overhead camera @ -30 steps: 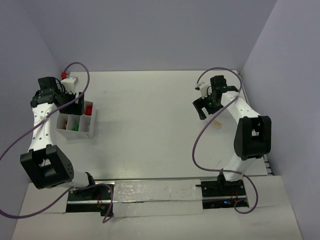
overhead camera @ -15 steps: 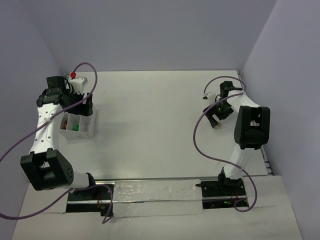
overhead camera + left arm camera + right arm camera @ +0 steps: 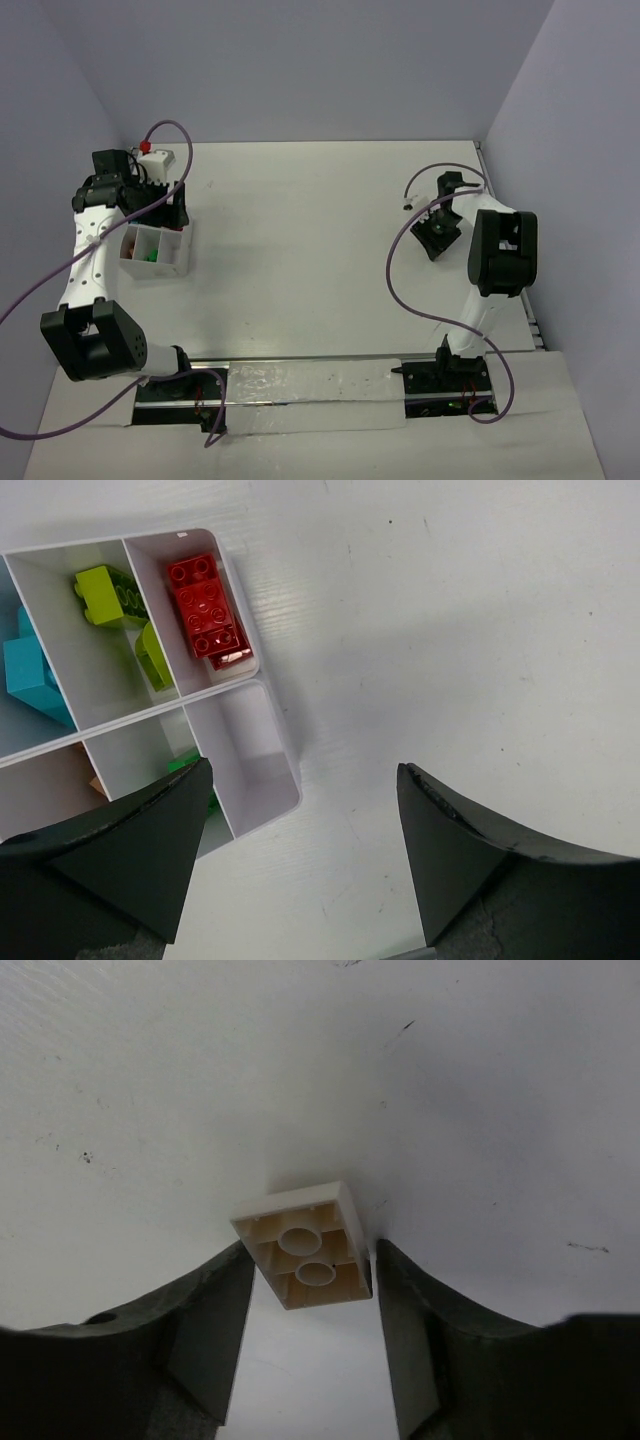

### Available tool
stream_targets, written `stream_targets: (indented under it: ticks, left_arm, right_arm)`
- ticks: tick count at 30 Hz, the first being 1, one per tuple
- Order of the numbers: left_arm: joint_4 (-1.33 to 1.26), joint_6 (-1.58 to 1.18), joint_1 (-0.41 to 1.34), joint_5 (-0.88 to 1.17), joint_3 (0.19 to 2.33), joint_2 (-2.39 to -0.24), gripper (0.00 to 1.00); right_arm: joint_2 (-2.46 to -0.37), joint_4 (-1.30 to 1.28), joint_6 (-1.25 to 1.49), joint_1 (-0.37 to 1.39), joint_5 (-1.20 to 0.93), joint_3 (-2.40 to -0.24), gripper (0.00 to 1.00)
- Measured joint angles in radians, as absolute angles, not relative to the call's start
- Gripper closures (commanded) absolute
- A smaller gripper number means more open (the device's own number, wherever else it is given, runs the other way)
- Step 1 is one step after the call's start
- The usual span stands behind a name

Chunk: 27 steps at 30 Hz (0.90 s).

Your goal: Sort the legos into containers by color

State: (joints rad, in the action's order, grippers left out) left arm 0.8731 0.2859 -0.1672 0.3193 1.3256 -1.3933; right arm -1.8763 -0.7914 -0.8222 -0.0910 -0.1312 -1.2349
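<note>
With our right hand (image 3: pixel 310 1253) set close about the upturned tan brick (image 3: pixel 300 1242) at mid-frame on the table (image 3: pixel 150 1080), fingers seemingly touching both sides, we should squeeze squarely before lifting toward the box (image 3: pixel 165 266).

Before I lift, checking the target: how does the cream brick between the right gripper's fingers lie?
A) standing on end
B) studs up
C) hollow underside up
C: in the right wrist view the cream brick shows two underside tubes facing the camera, lying flat on the table.
</note>
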Motion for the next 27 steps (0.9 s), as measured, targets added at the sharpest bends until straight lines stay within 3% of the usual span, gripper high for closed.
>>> stream_targets:
  ticks: [1, 3, 6, 11, 16, 18, 20, 27]
  left_arm:
    - [0.873, 0.283, -0.166, 0.322, 1.326, -1.393, 0.18]
    - [0.873, 0.271, -0.165, 0.332, 1.327, -1.393, 0.21]
    - [0.871, 0.242, -0.165, 0.364, 1.327, -1.393, 0.22]
    - [0.803, 0.092, -0.164, 0.529, 1.263, -1.338, 0.2]
    - [0.655, -0.19, -0.139, 0.699, 1.144, -1.244, 0.18]
    - [0.587, -0.292, -0.108, 0.753, 1.11, -1.234, 0.11]
    - [0.517, -0.384, -0.067, 0.796, 1.082, -1.232, 0.01]
    - [0.328, -0.62, 0.117, 0.858, 1.058, -1.234, 0.02]
  right_arm:
    - [-1.876, -0.791, -0.826, -0.091, -0.131, -1.233, 0.51]
    - [-1.876, -0.792, -0.833, -0.091, -0.135, -1.232, 0.65]
    - [-1.873, -0.801, -0.835, -0.091, -0.166, -1.232, 0.76]
    - [-1.78, -0.847, -0.817, -0.039, -0.279, -1.24, 0.78]
    - [-1.624, -0.85, -0.725, 0.205, -0.437, -1.322, 0.8]
    - [-1.59, -0.826, -0.663, 0.328, -0.502, -1.361, 0.8]
    - [-1.574, -0.797, -0.599, 0.433, -0.554, -1.398, 0.8]
    - [-1.653, -0.735, -0.415, 0.639, -0.605, -1.55, 0.81]
